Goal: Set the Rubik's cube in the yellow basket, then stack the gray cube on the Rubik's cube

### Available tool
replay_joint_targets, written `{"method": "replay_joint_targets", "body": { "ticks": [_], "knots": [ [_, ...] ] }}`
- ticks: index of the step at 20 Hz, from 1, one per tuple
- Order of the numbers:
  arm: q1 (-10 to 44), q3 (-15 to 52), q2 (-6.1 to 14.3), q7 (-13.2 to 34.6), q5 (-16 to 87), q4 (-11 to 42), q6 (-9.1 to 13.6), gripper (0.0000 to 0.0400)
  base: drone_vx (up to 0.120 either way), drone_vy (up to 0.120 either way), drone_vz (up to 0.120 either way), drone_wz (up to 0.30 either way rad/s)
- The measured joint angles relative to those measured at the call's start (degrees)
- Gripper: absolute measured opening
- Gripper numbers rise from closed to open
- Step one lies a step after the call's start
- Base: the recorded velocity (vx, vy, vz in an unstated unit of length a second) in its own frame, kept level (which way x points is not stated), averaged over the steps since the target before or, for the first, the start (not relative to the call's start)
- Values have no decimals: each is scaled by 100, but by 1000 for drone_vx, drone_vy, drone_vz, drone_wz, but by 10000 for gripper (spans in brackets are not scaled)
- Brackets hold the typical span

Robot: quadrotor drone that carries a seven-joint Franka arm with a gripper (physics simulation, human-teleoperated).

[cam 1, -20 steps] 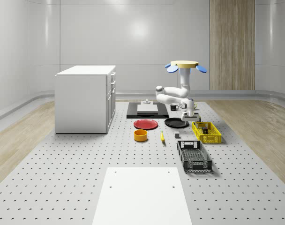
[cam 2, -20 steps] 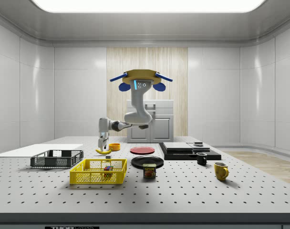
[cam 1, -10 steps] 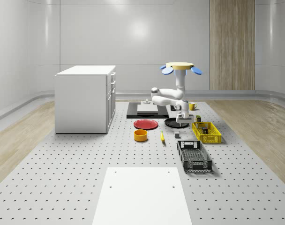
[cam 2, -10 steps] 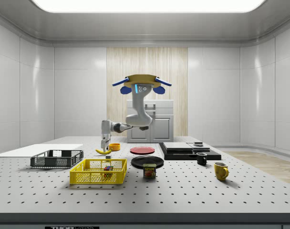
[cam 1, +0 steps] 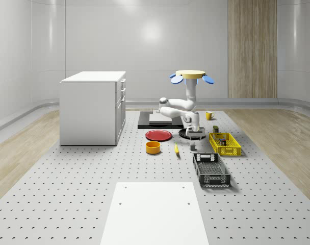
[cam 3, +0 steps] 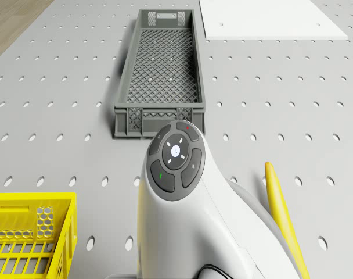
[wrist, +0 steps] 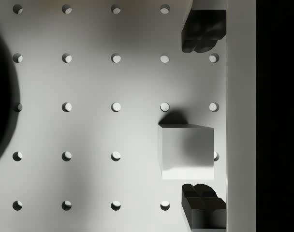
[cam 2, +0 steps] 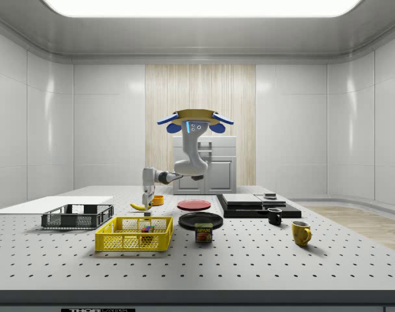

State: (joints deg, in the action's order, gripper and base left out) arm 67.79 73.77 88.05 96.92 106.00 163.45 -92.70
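Drone [cam 1: 190, 74] hovers above the counter [cam 1: 83, 189], over the black plate [cam 1: 184, 133], and we have the arm bent down so the tool [wrist: 203, 116] hangs above the gray cube [wrist: 186, 152]. In the wrist view our fingers [wrist: 203, 31] are spread wide, one to each side of the cube along one line, nothing held between them. The cube sits flat on the counter, nearer one finger than the other. The Rubik's cube [cam 2: 147, 229] already lies inside the yellow basket [cam 2: 134, 234], so we judge the first half done and the gray cube is what remains.

Our main worry is the off-centre line-up: if we close from here, the nearer finger would likely meet the cube first and push it, perhaps turning it so the grip lands on a corner. We also cannot tell our height above it, so closing too soon may catch only its top edge. The banana [cam 3: 284, 218] and black crate [cam 3: 160, 70] lie close by, within reach of a careless swing.
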Motion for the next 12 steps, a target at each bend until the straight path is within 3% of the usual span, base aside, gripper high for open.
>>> {"method": "replay_joint_targets", "body": {
  "ticks": [5, 8, 12],
  "knots": [
    [1, 0, 3, 1, -1, 0, -3, 400, 0, -120, 0, 0],
    [1, 1, 4, 1, -2, 0, -4, 400, 0, 0, 0, 0],
    [2, 1, 6, 2, -3, 0, -6, 400, 0, 0, -110, 0]
  ]
}}
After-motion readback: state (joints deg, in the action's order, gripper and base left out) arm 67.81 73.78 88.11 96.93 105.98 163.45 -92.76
